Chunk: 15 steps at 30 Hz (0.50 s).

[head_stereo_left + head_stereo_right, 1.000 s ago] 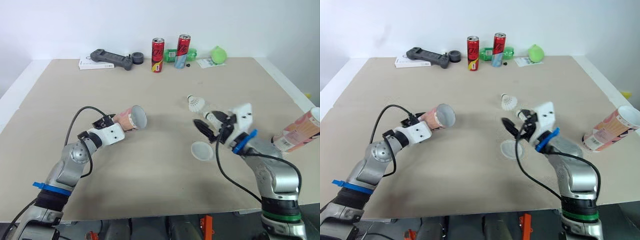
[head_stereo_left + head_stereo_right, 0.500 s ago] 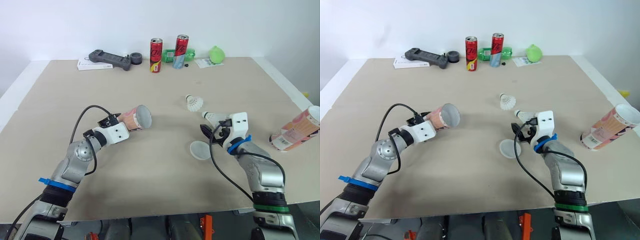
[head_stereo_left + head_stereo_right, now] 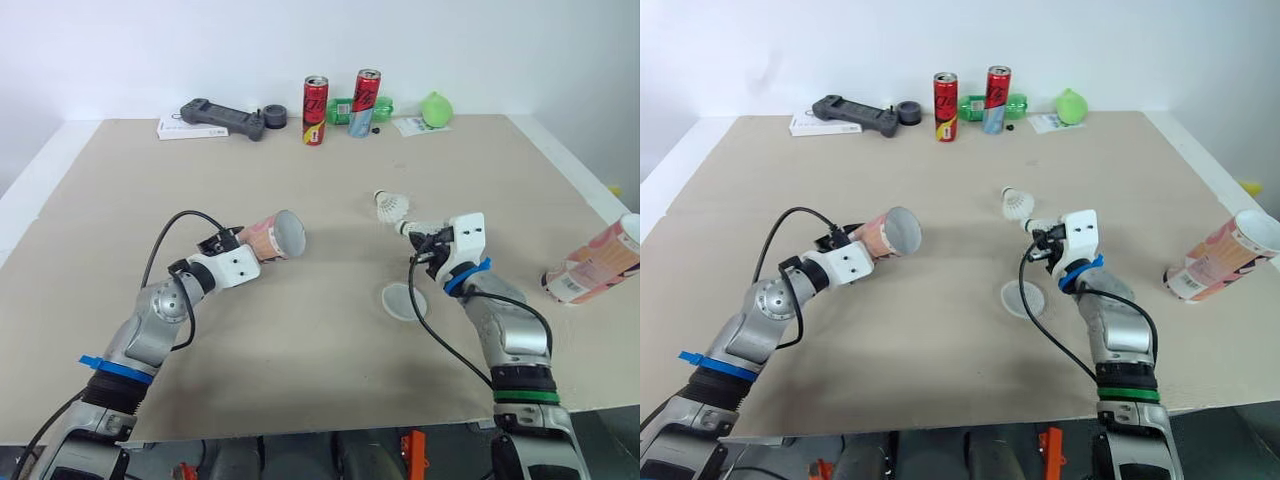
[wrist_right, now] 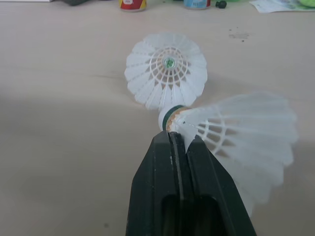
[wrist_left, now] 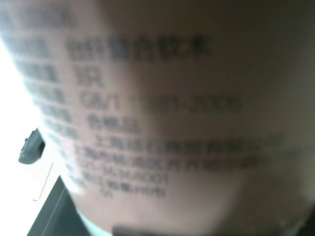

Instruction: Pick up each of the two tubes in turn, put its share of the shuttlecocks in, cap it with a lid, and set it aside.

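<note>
Holding a pink tube (image 3: 262, 238) sideways, the left jaws are clamped on it; its contents cannot be told. The right jaws pinch a shuttlecock (image 4: 241, 132).

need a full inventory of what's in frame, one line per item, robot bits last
tubes: 2, pink; held tube off the table on the left, spare tube standing at the table's right edge
shuttlecocks: 2, white; held shuttlecock gripped, loose shuttlecock on the table just beyond it
lid: 1, translucent white, flat on the table near the right arm
cans: 2, far edge; red can, red-and-blue can
bottle: 1, green, lying behind the cans
round thing: 1, green, far edge
controller: 1, black, far left
table: 1, beige
left end effector: black, shut on the held tube
right end effector: black, shut on the held shuttlecock
</note>
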Motion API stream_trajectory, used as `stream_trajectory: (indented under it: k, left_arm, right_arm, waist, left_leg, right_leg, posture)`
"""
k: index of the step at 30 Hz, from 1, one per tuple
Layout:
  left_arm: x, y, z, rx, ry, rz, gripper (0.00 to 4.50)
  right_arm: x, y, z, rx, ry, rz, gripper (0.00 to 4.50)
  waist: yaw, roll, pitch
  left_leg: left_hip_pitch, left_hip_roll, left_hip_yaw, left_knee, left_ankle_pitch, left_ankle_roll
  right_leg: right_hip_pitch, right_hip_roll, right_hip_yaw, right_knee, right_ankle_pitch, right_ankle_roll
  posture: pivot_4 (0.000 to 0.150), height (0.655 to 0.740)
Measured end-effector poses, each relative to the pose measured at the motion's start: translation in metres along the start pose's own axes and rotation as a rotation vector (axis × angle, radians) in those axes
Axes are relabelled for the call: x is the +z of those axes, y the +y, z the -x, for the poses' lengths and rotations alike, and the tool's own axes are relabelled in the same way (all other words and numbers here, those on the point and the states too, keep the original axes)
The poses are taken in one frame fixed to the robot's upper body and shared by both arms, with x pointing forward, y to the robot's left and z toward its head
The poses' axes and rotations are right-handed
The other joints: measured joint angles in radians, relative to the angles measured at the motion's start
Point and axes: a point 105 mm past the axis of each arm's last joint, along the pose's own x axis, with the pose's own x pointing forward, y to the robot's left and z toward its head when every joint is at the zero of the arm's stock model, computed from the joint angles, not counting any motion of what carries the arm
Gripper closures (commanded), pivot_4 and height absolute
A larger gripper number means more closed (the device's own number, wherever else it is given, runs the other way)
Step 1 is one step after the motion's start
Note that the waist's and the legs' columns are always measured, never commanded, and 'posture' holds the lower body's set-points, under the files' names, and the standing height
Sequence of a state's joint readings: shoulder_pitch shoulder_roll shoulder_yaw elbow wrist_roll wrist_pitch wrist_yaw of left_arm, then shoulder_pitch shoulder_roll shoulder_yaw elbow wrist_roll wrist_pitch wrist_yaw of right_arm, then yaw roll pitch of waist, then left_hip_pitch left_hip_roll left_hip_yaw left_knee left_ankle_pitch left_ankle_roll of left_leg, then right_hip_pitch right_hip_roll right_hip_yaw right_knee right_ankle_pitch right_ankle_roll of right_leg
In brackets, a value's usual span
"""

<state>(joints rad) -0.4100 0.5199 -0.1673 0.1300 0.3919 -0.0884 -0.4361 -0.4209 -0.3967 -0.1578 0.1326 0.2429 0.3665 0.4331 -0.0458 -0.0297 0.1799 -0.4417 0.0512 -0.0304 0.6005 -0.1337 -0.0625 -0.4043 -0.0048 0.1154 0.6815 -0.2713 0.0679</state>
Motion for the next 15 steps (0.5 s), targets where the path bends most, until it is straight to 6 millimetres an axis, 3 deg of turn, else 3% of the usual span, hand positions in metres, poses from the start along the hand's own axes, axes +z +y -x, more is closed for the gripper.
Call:
stream_trajectory:
  k: [1, 3, 4, 9, 15]
  left_arm:
    - [0.001, 0.0, -0.001, -0.002, -0.004, 0.001, 1.52]
    - [0.001, 0.0, -0.001, -0.001, -0.001, 0.001, 1.52]
    - [0.001, 0.0, -0.003, -0.003, -0.001, 0.002, 1.52]
    - [0.007, -0.004, -0.011, -0.02, -0.022, 0.009, 1.52]
    - [0.009, -0.004, -0.012, -0.023, -0.035, 0.004, 1.52]
  right_arm:
    - [0.006, 0.002, 0.012, 0.061, 0.003, 0.029, 4.47]
    - [0.013, 0.006, 0.017, 0.104, -0.012, 0.042, 4.47]
    - [0.033, 0.021, 0.025, 0.214, -0.058, 0.038, 4.47]
    - [0.092, 0.085, 0.036, 0.515, -0.194, 0.117, 4.47]
    - [0.092, 0.139, 0.027, 0.69, -0.167, 0.164, 4.47]
  waist:
    - [0.002, 0.001, 0.0]
    - [0.0, 0.001, 0.0]
    - [0.0, 0.001, 0.001]
    - [-0.006, 0.002, 0.0]
    - [-0.002, 0.002, 0.0]
  left_leg:
    - [0.0, -0.001, 0.0, 0.0, 0.0, 0.0]
    - [0.0, 0.0, 0.0, 0.0, 0.0, 0.0]
    - [0.0, -0.001, 0.0, 0.0, 0.0, 0.0]
    - [0.002, 0.001, -0.001, 0.0, 0.0, 0.0]
    - [0.001, 0.001, 0.0, 0.0, 0.001, 0.001]
  right_leg:
    - [0.0, -0.001, 0.0, 0.0, 0.0, 0.001]
    - [0.0, 0.0, 0.0, 0.0, 0.0, 0.001]
    - [0.0, 0.0, 0.0, 0.0, 0.0, 0.001]
    - [0.0, 0.002, 0.0, 0.0, 0.001, 0.0]
    - [0.0, 0.001, 0.0, 0.0, 0.001, 0.0]
  posture:
    - [0.15, 0.74]
    - [0.15, 0.74]
    - [0.15, 0.74]
    - [0.15, 0.74]
    - [0.15, 0.74]
